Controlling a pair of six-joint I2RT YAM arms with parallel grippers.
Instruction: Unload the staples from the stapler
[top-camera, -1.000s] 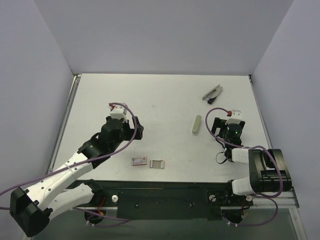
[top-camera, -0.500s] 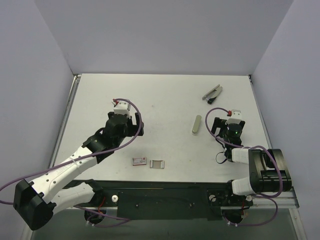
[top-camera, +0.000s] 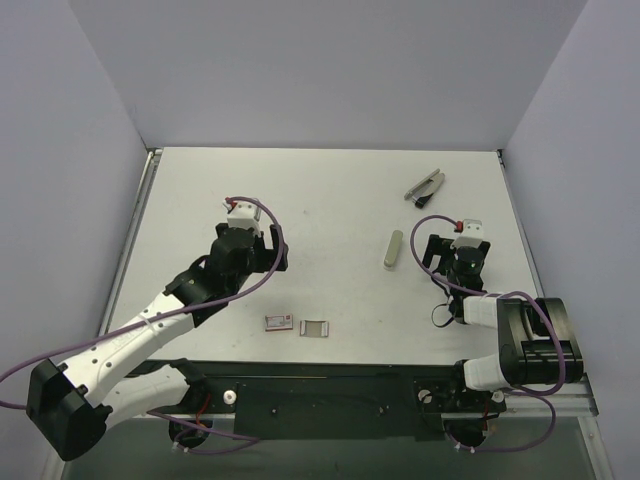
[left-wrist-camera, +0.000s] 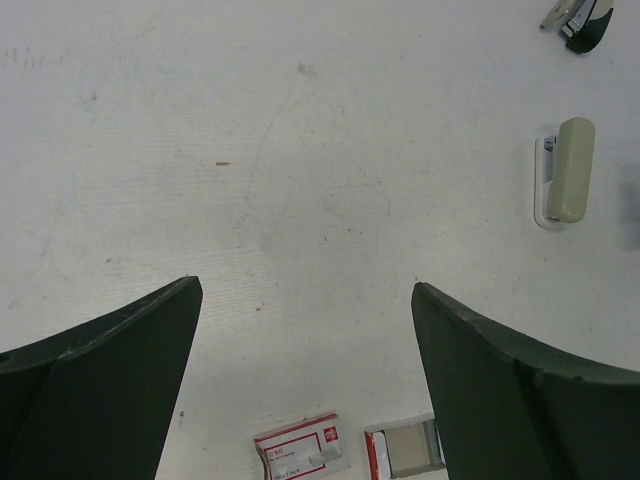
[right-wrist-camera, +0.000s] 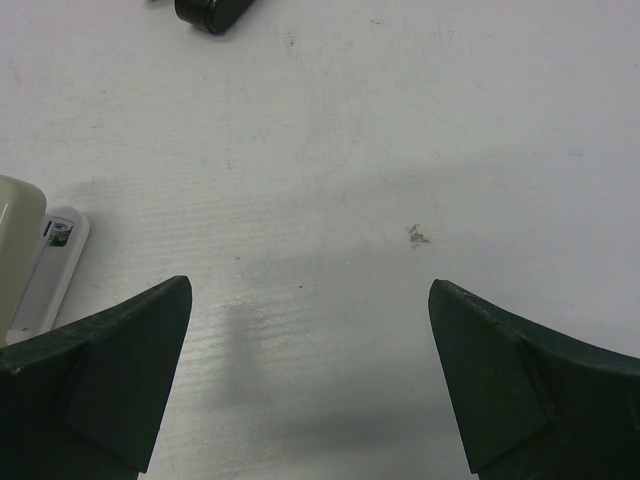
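Looking down from above, two staplers lie on the right half of the white table (top-camera: 320, 190). The pale grey-green closed stapler (top-camera: 394, 249) sits right of centre, its long axis running nearly up and down the frame, its top end leaning slightly right. The black-and-silver opened stapler lies above it, well apart, slanting toward the upper right. The right fingers (top-camera: 429, 250) are spread wide and empty, just to the right of the closed stapler. The left fingers (top-camera: 278, 256), also wide and empty, hang left of centre, well apart from both staplers. A small red-and-white box (top-camera: 278, 322) lies near the bottom edge.

From the left wrist, the left fingers (left-wrist-camera: 100, 370) gape over bare table. The closed stapler (left-wrist-camera: 570, 182) stands upright far to the right, and the opened stapler (left-wrist-camera: 578, 15) is clipped by the upper right corner.

From the right wrist, the right fingers (right-wrist-camera: 100, 370) are parted over nothing. The closed stapler (right-wrist-camera: 18, 250) shows at the left edge, just outside the left finger. The opened stapler's black end (right-wrist-camera: 213, 12) peeks in at the top left. I'd say the right arm is much the nearer; it would need to shift left for the closed stapler, or up and left for the opened one.
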